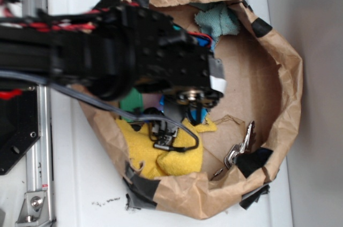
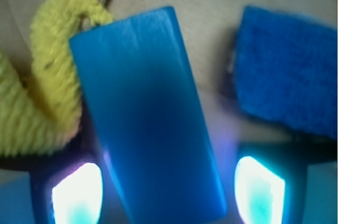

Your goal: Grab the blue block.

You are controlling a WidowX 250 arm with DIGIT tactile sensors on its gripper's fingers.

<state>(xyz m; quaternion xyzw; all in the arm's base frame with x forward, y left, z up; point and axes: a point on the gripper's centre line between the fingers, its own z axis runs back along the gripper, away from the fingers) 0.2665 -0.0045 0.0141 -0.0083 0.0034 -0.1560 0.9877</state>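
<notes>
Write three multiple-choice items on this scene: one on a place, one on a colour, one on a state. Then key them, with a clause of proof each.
1. In the wrist view, where is the blue block?
A. between the two lit pads
B. on top of the yellow cloth
C. outside the paper bag

2. What colour is the cloth beside the block?
A. red
B. yellow
C. white

3. How do the jaws of the gripper stand?
A. shut with nothing between them
B. apart, one on each side of the block
C. clamped on the cloth

Key: 1 A, the block runs down between the glowing pads. 2 B, the fuzzy cloth is yellow. 3 B, a gap shows on each side of the block.
</notes>
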